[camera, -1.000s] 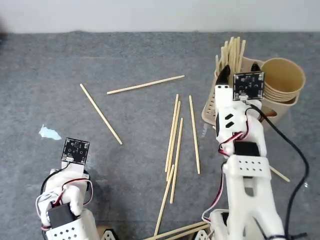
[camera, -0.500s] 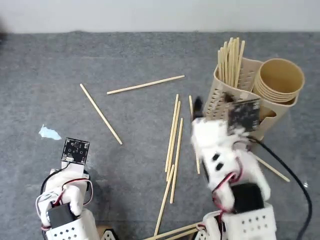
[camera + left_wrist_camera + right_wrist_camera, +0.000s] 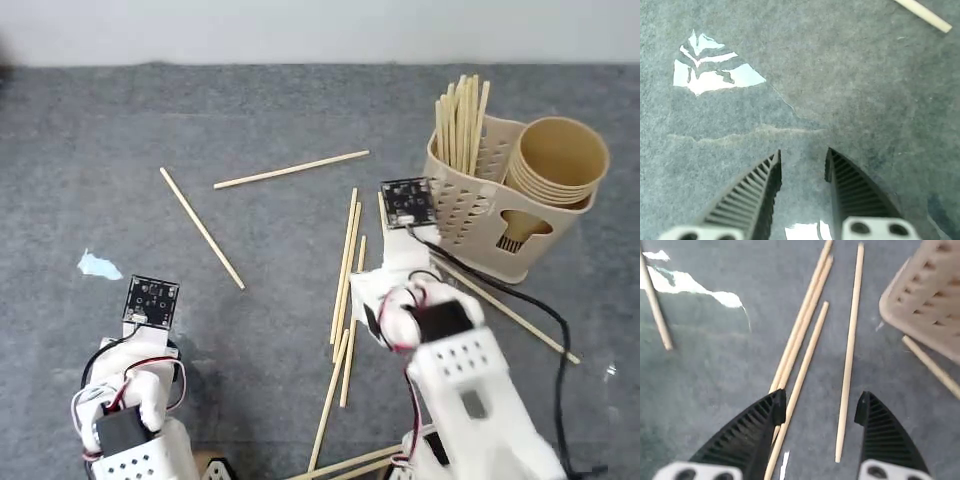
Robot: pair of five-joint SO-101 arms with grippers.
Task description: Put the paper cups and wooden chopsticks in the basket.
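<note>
The right gripper [image 3: 821, 405] hangs over a cluster of loose chopsticks [image 3: 347, 270] on the grey mat [image 3: 100, 130], its jaws spread wide and holding nothing. A single chopstick [image 3: 850, 350] lies in the gap between them, and one of the cluster runs beneath the other jaw's tip. Whether the jaws touch the wood cannot be told.

Just beside that arm stands the beige basket [image 3: 480, 215], seen from above at the right of the table. A stack of paper cups [image 3: 560, 160] sits in its right compartment, and a bundle of chopsticks [image 3: 462, 120] stands upright in its left one.

More sticks lie scattered on the mat:
- a slanted chopstick [image 3: 291, 169] well apart to the upper left of the cluster
- a steeper one [image 3: 201, 228] further left
- a long chopstick [image 3: 510, 312] running diagonally out from the basket's foot
- a few sticks [image 3: 350, 465] at the near edge

The left gripper [image 3: 803, 157] is at the near left corner of the table (well apart from every stick but one, whose end shows in its wrist view). Its jaws stand a narrow gap apart over bare mat, empty. A pale scrap [image 3: 710, 75] lies on the mat near it.
</note>
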